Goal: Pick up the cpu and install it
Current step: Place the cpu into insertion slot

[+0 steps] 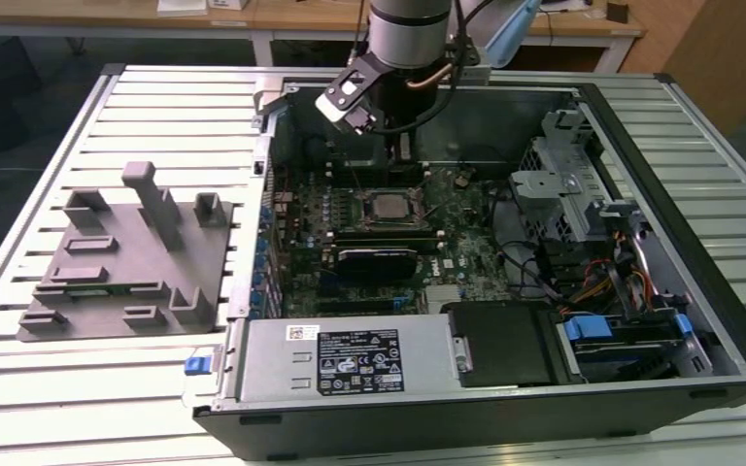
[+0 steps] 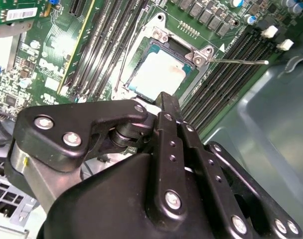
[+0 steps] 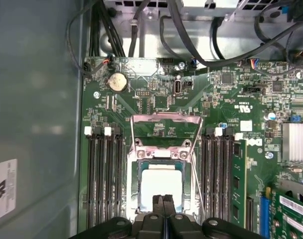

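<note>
Cpu [image 3: 161, 185] seated in socket [image 3: 133, 191]; first wrist view shows raised bracket [image 3: 164, 116].

In the second wrist view the end effector [image 2: 164, 99] hides one edge of the cpu [image 2: 159, 72] behind its dark body; in the first wrist view its tips overlap that edge. In the exterior view the arm [image 1: 412, 29] is cut off at the top of the frame, and the cpu is small but can be told from its socket [image 1: 387, 205].
</note>
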Controlling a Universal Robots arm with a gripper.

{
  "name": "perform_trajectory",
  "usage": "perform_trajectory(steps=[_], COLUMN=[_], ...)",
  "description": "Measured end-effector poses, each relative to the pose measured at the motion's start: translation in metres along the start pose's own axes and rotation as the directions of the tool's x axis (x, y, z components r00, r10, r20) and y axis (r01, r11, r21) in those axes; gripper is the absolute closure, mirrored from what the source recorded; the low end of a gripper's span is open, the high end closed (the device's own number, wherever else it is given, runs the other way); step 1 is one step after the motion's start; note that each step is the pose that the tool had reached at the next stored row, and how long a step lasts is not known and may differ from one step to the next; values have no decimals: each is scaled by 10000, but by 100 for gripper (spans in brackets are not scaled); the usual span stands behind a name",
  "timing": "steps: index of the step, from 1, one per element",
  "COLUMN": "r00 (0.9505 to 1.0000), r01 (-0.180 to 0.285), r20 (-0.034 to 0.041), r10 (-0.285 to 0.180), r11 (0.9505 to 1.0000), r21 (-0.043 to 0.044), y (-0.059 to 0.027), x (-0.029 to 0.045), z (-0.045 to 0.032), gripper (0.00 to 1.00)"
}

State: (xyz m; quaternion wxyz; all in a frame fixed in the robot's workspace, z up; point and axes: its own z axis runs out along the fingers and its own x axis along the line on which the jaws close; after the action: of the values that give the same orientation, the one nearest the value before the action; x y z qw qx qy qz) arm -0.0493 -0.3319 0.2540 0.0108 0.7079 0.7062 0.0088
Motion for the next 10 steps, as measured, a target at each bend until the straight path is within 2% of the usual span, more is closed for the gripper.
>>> perform_trajectory(steps=[2,4,10], r00=[10000,10000,10000], r01=[0,2,0], r20=[0,-2,-1], r10=[0,-2,0], r11=[10000,10000,10000], r21=[0,0,0], y=[1,2,2], x=[0,-14,-136], z=[-45,-50,-50], gripper=[89,89,89])
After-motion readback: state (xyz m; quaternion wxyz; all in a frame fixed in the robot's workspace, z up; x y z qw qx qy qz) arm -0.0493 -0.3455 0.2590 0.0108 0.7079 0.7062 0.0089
